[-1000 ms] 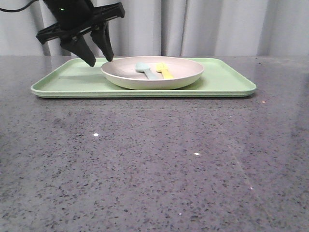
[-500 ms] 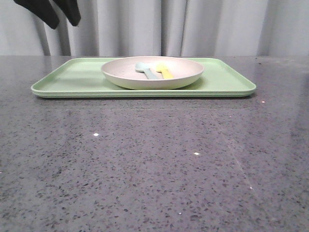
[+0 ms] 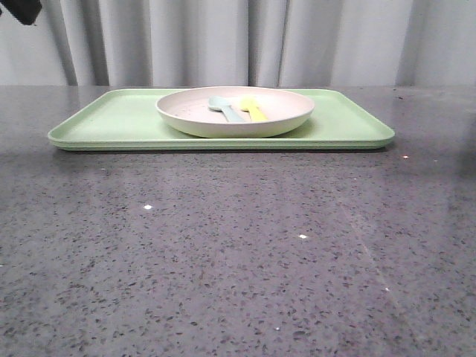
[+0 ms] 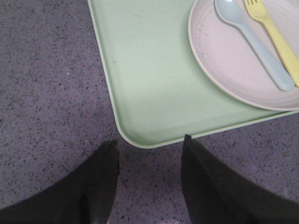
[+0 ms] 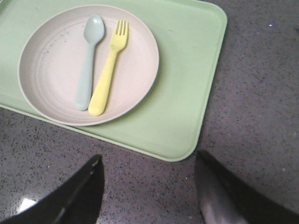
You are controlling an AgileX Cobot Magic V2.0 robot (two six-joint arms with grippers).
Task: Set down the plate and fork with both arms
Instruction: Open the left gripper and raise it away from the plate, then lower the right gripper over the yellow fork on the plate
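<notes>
I see the plate (image 3: 234,111) sitting on the green tray (image 3: 104,126), roughly mid-tray and a little toward the tray's right half in the front view. The tray rests flat on the speckled grey table (image 3: 238,253), toward its far side, with a pale curtain (image 3: 297,41) behind.

The fork (image 5: 109,65) lies inside the plate, flat on its floor. A pale blue-green spoon (image 5: 88,60) lies just beside it. The two handles converge and look close to touching at their ends, though I cannot tell whether they actually make contact.

Left gripper (image 4: 149,144): the jaws are spread wide with nothing between them. In the wrist view it hangs above bare table just off a rounded tray corner, and the plate shows only partly at the frame edge. In the front view only a dark scrap shows at the upper left corner, which is likely part of this arm.

Right gripper (image 5: 148,163): the jaws are spread wide and it carries nothing. It hangs above the table just off the tray's edge, near another rounded corner. The whole plate, the fork and the spoon are visible on the tray beyond the fingers.

Neither gripper touches the tray, the plate or the fork.
</notes>
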